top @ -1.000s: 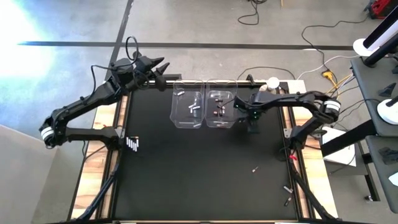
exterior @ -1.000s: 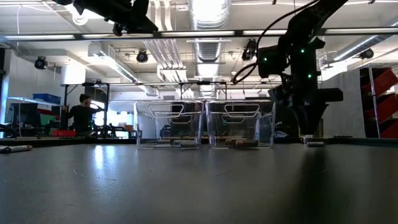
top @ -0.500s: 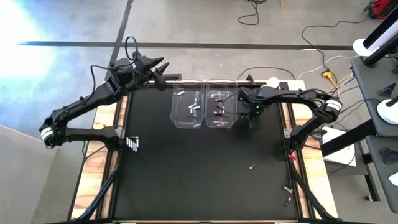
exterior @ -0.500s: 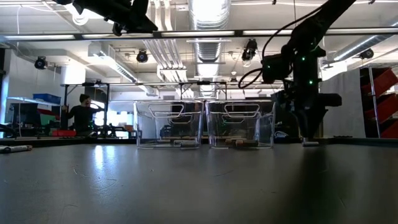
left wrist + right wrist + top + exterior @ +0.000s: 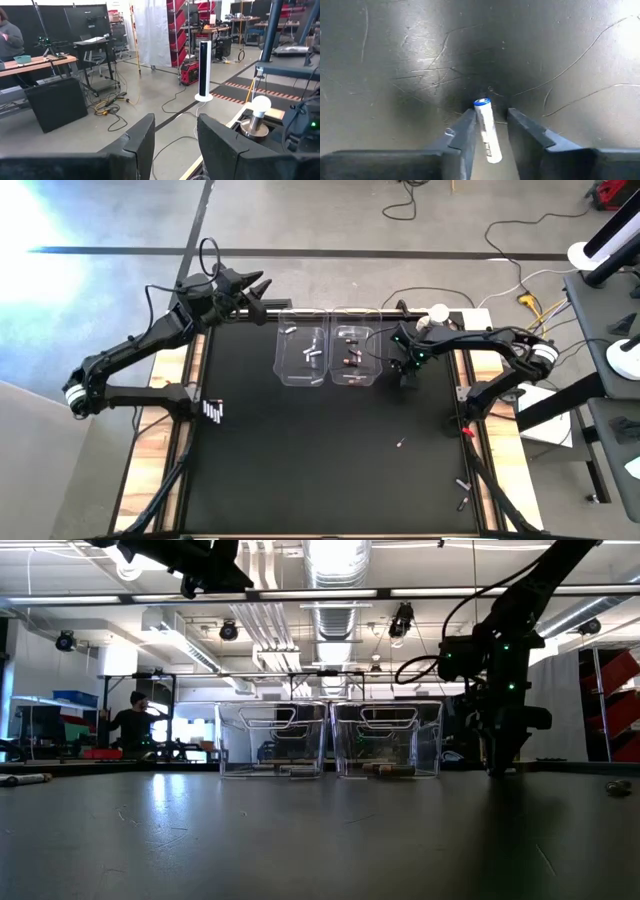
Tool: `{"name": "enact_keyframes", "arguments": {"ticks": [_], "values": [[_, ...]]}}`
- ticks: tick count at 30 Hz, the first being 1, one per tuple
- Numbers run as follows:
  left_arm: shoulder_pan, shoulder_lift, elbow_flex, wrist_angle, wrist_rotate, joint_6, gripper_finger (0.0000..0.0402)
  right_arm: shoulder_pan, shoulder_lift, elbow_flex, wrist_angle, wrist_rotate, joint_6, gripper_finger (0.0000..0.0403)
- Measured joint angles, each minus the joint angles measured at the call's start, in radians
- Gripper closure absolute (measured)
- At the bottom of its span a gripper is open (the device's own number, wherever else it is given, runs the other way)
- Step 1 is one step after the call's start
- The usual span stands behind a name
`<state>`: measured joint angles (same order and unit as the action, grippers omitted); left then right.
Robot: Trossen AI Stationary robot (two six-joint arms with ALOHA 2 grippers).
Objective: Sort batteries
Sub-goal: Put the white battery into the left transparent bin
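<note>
My right gripper (image 5: pixel 405 377) (image 5: pixel 497 770) points down at the black mat just right of the clear bins. It is open, with a silvery-white battery with a blue end (image 5: pixel 486 132) lying between its fingers. My left gripper (image 5: pixel 262 308) (image 5: pixel 175 135) waits open, raised above the far left corner. The left bin (image 5: pixel 302 357) has silvery batteries (image 5: pixel 312 352) on its floor. The right bin (image 5: pixel 353 357) has dark, reddish ones (image 5: pixel 350 361). Loose batteries lie on the mat (image 5: pixel 400 443) and near the right edge (image 5: pixel 463 483). My right gripper comes at the silvery battery from above, a finger on each side of it. The battery lies on the mat close against one finger (image 5: pixel 465 137), and a dark gap shows at the other finger (image 5: pixel 520 131). Whether the near finger touches it, I cannot tell.
A cluster of batteries (image 5: pixel 213 413) sits at the mat's left edge. A round silver-and-white knob object (image 5: pixel 437 313) (image 5: pixel 260 114) stands at the far right corner. The two bins (image 5: pixel 330 740) stand side by side at the far middle; the mat's near half is open.
My right arm's wrist has stayed just right of the bins, and its fingers have come down around the silvery battery, which the low view showed beside them before. A loose battery on the near right mat has rolled slightly toward the far left.
</note>
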<state>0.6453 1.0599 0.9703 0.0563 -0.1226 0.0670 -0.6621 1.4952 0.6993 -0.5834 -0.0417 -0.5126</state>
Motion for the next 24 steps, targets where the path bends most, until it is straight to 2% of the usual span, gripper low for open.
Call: {"name": "enact_keyframes", "arguments": {"ticks": [7,11,15,17,22,24], "values": [[0.0,-0.016,0.0,0.031,0.0,-0.032,0.0274,-0.001,-0.004,-0.074,0.078,-0.011,0.046,0.0375],[0.0,-0.064,0.0,0.036,0.015,-0.075,0.0274,-0.001,-0.028,-0.068,0.067,-0.004,0.102,0.0381],[0.0,-0.138,0.0,0.033,0.101,-0.104,0.0274,-0.001,-0.12,-0.033,0.025,0.026,0.14,0.0382],[0.0,-0.175,0.0,0.034,0.153,-0.11,0.0274,0.0,-0.184,0.004,-0.053,0.06,0.156,0.0382],[0.0,-0.234,0.001,0.021,0.335,-0.137,0.0274,0.026,-0.328,0.17,-0.199,0.075,0.252,0.0383],[-0.001,-0.238,0.001,0.02,0.393,-0.161,0.0274,0.048,-0.371,0.253,-0.17,0.076,0.326,0.0383]]}}
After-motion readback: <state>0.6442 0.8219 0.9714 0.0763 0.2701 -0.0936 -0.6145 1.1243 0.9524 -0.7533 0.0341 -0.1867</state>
